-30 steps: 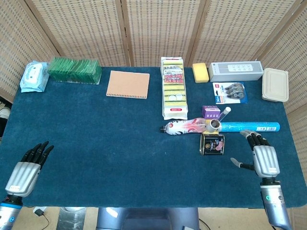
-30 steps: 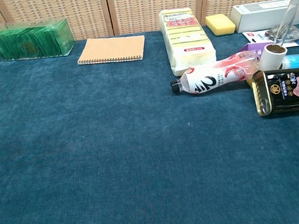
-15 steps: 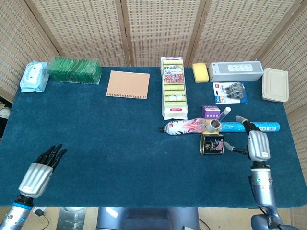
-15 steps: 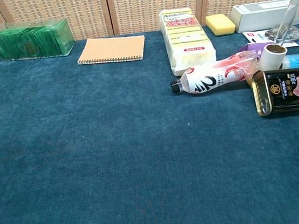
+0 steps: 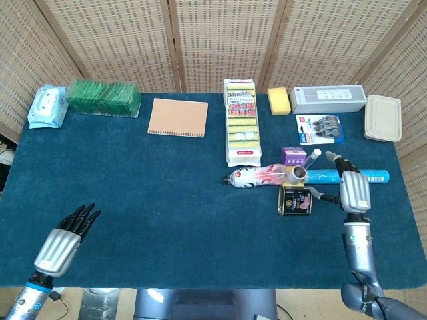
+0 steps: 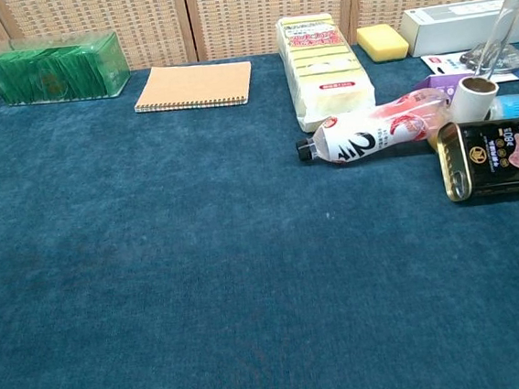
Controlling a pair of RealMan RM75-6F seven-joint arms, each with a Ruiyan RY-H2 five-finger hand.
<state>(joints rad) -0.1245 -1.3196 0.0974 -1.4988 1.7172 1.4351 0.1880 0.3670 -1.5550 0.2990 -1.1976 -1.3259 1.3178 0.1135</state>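
My right hand (image 5: 353, 191) hovers open at the right of the table, fingers stretched out flat. Its fingertips reach over the light-blue tube (image 5: 373, 176), and its thumb points left toward the dark tin can (image 5: 295, 200). It holds nothing. The can (image 6: 493, 157) lies on its side just in front of a white tape roll (image 5: 297, 174) and a red-and-white bottle (image 5: 253, 177) that also lies flat. My left hand (image 5: 65, 241) floats open above the near left corner, with only bare blue cloth around it. Only a right fingertip shows in the chest view.
Along the back stand a wipes pack (image 5: 48, 107), a green box (image 5: 103, 97), a tan notebook (image 5: 177, 117), a long sponge pack (image 5: 241, 123), a yellow sponge (image 5: 279, 100), a grey box (image 5: 328, 99) and a beige lidded container (image 5: 383, 118). A purple box (image 5: 292, 156) sits behind the tape roll.
My right hand has moved away from the table's near edge, forward to the blue tube and the can. My left hand has drifted a little to the right.
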